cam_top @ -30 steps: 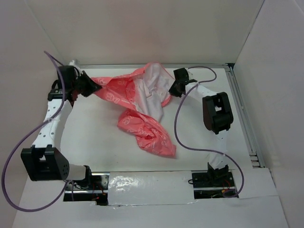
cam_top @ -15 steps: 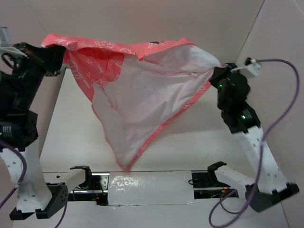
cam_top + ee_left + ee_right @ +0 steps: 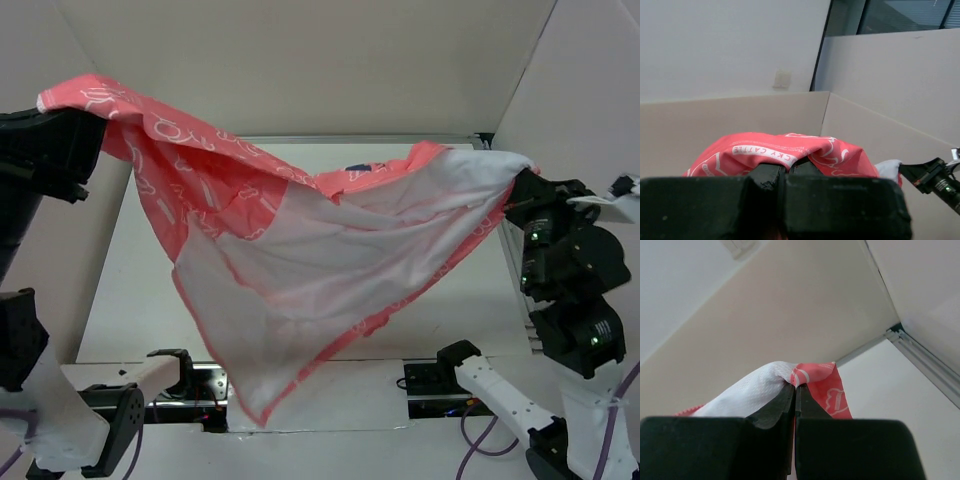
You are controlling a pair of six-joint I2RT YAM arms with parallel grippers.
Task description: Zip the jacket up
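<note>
Overhead, the white table (image 3: 130,300) lies under everything. The jacket (image 3: 300,250) hangs stretched above it from left to right, pale lining toward the camera, one corner drooping to the near edge. Left gripper (image 3: 88,135), high at far left, is clamped on a pink printed fold. Right gripper (image 3: 515,190), at right, pinches the white-and-pink edge. A small dark emblem (image 3: 358,168) sits near the cloth's far edge.

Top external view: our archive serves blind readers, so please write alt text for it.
A coral-pink jacket with white lining hangs open in mid-air above the table, stretched between the shut jaws of the left arm at upper left and the right arm at right.
</note>
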